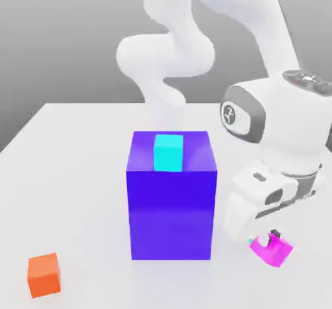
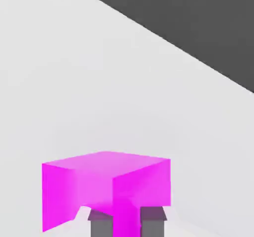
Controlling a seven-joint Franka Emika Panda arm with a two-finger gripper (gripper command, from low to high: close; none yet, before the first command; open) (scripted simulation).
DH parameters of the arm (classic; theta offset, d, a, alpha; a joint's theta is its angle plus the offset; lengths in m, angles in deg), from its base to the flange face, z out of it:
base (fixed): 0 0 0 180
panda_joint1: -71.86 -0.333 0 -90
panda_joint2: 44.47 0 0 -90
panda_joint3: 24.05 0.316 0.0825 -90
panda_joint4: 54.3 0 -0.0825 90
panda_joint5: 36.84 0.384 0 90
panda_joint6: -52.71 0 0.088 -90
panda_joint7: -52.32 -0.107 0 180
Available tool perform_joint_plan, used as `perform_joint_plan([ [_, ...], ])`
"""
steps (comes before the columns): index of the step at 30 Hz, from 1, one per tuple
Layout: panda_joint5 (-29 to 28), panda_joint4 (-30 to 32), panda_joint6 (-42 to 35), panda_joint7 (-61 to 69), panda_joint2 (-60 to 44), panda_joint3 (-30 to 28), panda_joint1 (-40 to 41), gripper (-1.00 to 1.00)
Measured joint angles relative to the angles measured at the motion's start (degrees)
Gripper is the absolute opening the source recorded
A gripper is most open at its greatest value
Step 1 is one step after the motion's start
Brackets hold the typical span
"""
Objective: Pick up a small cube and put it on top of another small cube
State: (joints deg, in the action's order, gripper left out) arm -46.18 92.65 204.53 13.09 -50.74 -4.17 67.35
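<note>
Orange cube point(image 1: 43, 274): sitting on the white table point(image 1: 71, 171) at the exterior view's left. Big blue-purple block point(image 1: 172, 201): standing mid-table, carrying a cyan cube point(image 1: 168, 152) on its top. Gripper point(image 1: 272, 238): reaching down at the exterior view's right, its jaws gripping the magenta cube point(image 1: 273, 252) point(image 2: 106, 189). The cube is tilting between the dark fingers point(image 2: 152, 220), close above the table.

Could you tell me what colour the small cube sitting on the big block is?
Cyan cube, clearest in the exterior view.
</note>
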Motion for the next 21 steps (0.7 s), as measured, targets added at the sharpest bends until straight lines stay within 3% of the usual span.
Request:
perform_joint_plan([
  [10,15.85,16.08,2.81,29.28,14.92,0.12,-8.87,-1.0],
  [13,12.74,16.55,8.12,27.87,9.93,0.16,-8.28,-1.0],
  [16,5.51,16.31,13.96,22.89,3.55,-1.92,-8.6,-1.0],
  [17,3.79,16.24,15.13,21.68,2.25,-2.75,-8.93,1.0],
  [21,3.79,16.24,15.13,21.68,2.25,-2.75,-9.07,1.0],
])
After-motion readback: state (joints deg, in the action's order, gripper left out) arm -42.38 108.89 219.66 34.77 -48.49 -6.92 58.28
